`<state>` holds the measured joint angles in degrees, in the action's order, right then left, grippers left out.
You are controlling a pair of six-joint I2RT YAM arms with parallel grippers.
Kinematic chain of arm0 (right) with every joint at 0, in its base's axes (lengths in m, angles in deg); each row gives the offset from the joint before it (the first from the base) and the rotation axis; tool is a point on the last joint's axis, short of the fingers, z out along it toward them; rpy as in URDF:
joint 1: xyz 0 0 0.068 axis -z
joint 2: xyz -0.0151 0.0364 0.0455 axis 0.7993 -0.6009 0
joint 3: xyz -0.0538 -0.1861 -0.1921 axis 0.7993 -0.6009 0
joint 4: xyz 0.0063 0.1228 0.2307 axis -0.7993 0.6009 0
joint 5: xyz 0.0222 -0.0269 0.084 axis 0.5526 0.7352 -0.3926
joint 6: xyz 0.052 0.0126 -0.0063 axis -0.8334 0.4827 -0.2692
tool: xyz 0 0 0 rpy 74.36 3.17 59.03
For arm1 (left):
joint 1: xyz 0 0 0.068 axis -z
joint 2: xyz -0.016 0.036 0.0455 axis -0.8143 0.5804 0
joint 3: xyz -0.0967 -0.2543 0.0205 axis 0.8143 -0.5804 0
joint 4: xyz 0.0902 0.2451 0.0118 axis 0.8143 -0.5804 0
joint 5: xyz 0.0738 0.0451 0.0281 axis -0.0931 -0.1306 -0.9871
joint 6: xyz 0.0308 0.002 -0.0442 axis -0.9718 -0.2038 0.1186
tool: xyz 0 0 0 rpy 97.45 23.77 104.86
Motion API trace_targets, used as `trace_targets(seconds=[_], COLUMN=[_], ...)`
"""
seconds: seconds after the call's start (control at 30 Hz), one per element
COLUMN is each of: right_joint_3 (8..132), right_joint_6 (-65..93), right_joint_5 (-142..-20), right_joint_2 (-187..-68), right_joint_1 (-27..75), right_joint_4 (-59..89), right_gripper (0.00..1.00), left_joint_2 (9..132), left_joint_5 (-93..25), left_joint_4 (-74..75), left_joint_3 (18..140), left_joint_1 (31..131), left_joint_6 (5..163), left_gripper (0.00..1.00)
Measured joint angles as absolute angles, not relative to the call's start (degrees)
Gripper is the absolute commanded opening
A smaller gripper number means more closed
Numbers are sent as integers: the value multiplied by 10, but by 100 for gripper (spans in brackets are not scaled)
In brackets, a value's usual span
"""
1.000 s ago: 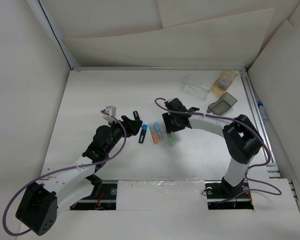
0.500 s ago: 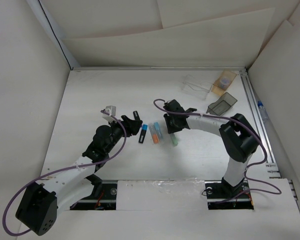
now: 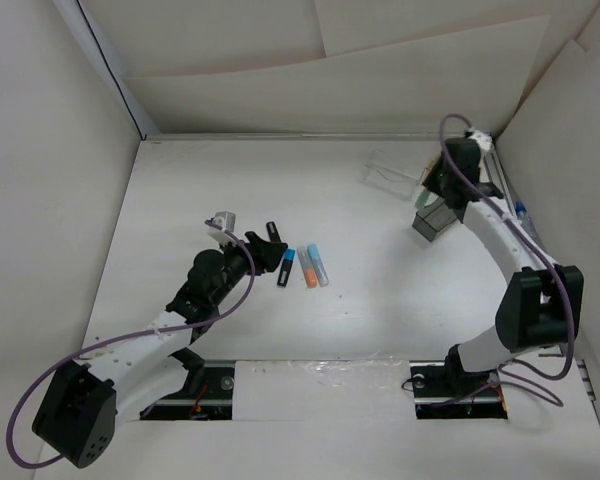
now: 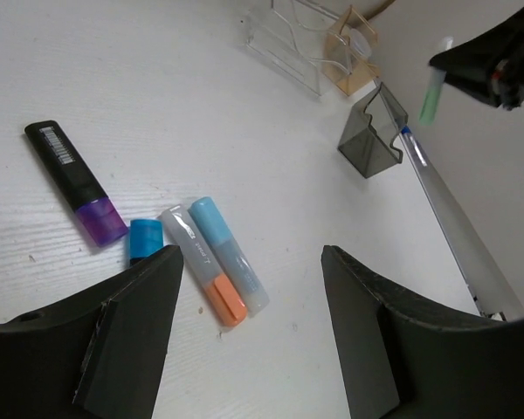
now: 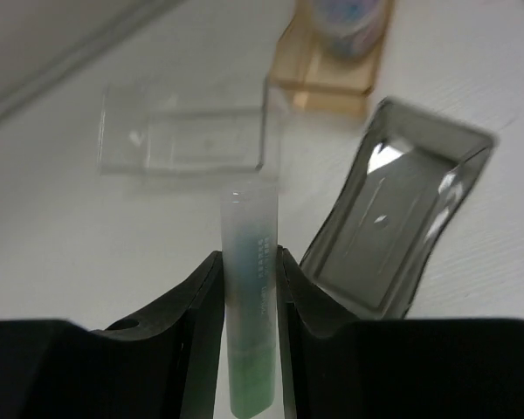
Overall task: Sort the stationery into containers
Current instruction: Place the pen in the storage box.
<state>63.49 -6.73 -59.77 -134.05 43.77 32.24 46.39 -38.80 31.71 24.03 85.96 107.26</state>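
My right gripper (image 3: 432, 192) is shut on a pale marker with a green end (image 5: 249, 305) and holds it in the air at the back right. Below it are the clear box (image 5: 183, 140), the tan-orange box (image 5: 327, 74) and the smoky grey box (image 5: 393, 227), which lies tilted. My left gripper (image 4: 251, 255) is open and empty, well above the table. In front of it lie a black marker with a purple end (image 4: 74, 182), a blue-ended marker (image 4: 145, 238), a pale orange-ended marker (image 4: 201, 275) and a light-blue one (image 4: 227, 253).
A round bluish thing (image 5: 345, 17) stands at the far end of the tan box. A metal rail (image 3: 510, 225) runs along the table's right edge beside the boxes. White walls close in the back (image 3: 310, 100) and both sides.
My right arm has lifted the green-ended marker from the middle of the table and swung it to the back right, over the boxes. The left arm has not moved.
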Motion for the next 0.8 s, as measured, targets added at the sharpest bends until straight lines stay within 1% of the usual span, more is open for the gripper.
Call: trace_targets(seconds=[0.13,0.27,0.5,0.8], right_joint_3=[657,658,631,627], right_joint_6=[-107,-148,-202,-226], right_joint_5=[-582,-584,-583,-566], right_joint_2=[-1337,-1362,-1383,-1427], right_joint_1=[530,567,579,579], right_joint_4=[289,285,271,264], right_gripper=[0,0,0,0], left_joint_2=[465,465,472,475], left_joint_5=[-382,-379,-371,-367], left_joint_4=[318,318,323,323], left_joint_3=[240,240,241,241], left_joint_1=[860,860,860,860], left_joint_6=[1073,1073,1073,1073], left_gripper=[62,62,62,62])
